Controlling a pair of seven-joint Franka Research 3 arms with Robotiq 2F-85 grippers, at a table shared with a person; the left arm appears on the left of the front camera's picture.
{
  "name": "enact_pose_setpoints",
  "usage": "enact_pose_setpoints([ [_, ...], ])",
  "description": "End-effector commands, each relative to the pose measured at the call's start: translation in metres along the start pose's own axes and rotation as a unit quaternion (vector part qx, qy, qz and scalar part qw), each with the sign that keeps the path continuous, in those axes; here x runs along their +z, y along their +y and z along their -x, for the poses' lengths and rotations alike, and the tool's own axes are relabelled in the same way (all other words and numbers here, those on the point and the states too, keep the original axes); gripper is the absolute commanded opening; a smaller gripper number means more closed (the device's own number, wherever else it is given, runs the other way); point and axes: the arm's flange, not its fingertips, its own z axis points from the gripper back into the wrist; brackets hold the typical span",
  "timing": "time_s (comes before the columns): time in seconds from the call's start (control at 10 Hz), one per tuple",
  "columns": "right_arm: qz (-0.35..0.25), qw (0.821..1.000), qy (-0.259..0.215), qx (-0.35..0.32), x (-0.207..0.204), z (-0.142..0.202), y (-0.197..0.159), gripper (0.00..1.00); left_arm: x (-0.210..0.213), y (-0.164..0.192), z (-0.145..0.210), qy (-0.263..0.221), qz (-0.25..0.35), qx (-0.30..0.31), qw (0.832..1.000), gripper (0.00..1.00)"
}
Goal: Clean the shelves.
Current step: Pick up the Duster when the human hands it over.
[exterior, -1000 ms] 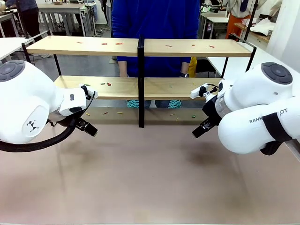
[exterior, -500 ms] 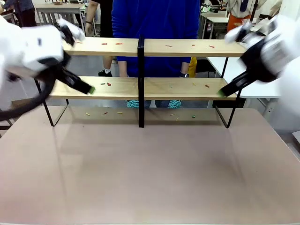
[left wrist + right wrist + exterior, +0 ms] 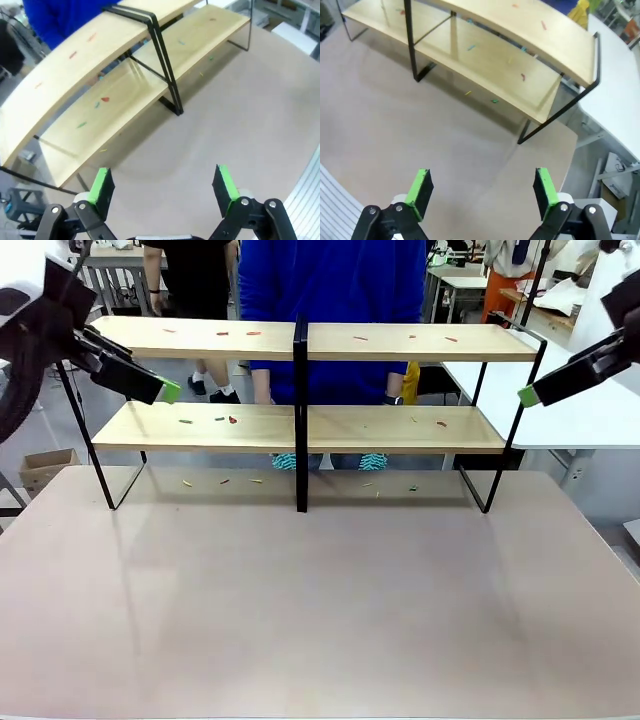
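Left gripper [image 3: 160, 388] hangs above the table [image 3: 320, 610], on the near side of the left end of the shelves [image 3: 400, 428]. Right gripper [image 3: 530, 395] is likewise at the right end (both apart from the frame, not touching). The shelves stand on the table's far part, ahead of and below each gripper. Small scraps [image 3: 232, 420] lie on both boards, plus more on the tabletop under the lower board. A person [image 3: 330, 280] stands behind the shelves, between the two grippers.

The shelves [image 3: 400, 341] are light wood in a black frame [image 3: 300, 410], dotted with red and green scraps [image 3: 232, 420]. The desk [image 3: 320, 610] is grey-brown.
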Motion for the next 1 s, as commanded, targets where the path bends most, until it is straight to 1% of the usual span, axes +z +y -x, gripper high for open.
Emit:
enact_pose_setpoints([
  [0.0, -0.077, 0.996, 0.014, -0.032, 0.019, -0.007, -0.032, 1.0, 0.022, 0.036, 0.011, -0.009, 0.064, 0.07, 0.995, 1.0],
  [0.1, -0.097, 0.993, 0.04, -0.06, 0.035, -0.001, -0.054, 1.0, 0.044, 0.057, 0.028, -0.031, 0.097, 0.111, 0.989, 1.0],
  [0.2, -0.115, 0.986, 0.043, -0.114, 0.055, 0.004, -0.077, 1.0, 0.067, 0.071, 0.047, -0.052, 0.107, 0.136, 0.983, 1.0],
  [0.3, -0.137, 0.981, 0.011, -0.135, 0.078, 0.008, -0.087, 1.0, 0.087, 0.077, 0.06, -0.075, 0.109, 0.15, 0.98, 1.0],
  [0.4, -0.151, 0.979, -0.023, -0.133, 0.102, 0.01, -0.086, 1.0, 0.107, 0.075, 0.067, -0.1, 0.094, 0.159, 0.978, 1.0],
  [0.5, -0.155, 0.98, -0.042, -0.116, 0.117, 0.012, -0.079, 1.0, 0.12, 0.069, 0.072, -0.122, 0.075, 0.156, 0.977, 1.0],
  [0.6, -0.157, 0.981, -0.056, -0.101, 0.124, 0.014, -0.071, 1.0, 0.125, 0.057, 0.071, -0.148, 0.064, 0.144, 0.976, 1.0],
  [0.7, -0.159, 0.982, -0.055, -0.086, 0.121, 0.014, -0.064, 1.0, 0.128, 0.046, 0.071, -0.161, 0.047, 0.131, 0.977, 1.0],
  [0.8, -0.164, 0.982, -0.051, -0.082, 0.116, 0.013, -0.063, 1.0, 0.121, 0.041, 0.063, -0.163, 0.015, 0.128, 0.978, 1.0],
  [0.9, -0.164, 0.981, -0.053, -0.09, 0.114, 0.013, -0.066, 1.0, 0.117, 0.037, 0.058, -0.152, 0.014, 0.132, 0.979, 1.0],
])
